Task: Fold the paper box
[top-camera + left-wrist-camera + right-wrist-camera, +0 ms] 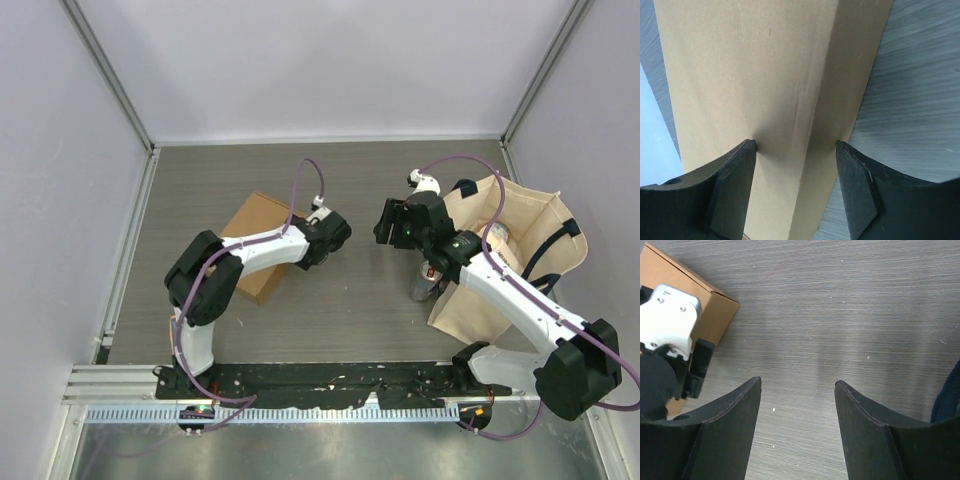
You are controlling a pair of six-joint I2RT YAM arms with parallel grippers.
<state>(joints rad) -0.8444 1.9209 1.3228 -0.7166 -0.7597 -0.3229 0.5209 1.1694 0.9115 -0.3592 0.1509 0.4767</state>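
The paper box (258, 222) is a closed brown cardboard box lying flat on the table, left of centre. My left gripper (318, 250) is at its right end. In the left wrist view the box (755, 75) fills the frame, and the left gripper (795, 144) straddles its long edge: one fingertip (751, 146) is over the top face, the other at the side wall by the table. The jaws stand apart. My right gripper (388, 224) hovers open over bare table right of the box. In the right wrist view nothing lies between the right gripper (797, 385) jaws, and the box corner (715, 305) shows upper left.
A beige cloth tote bag (510, 260) with dark handles lies at the right, partly under the right arm. A small drink can (425, 282) stands at the bag's left edge. Grey walls close in the table on three sides.
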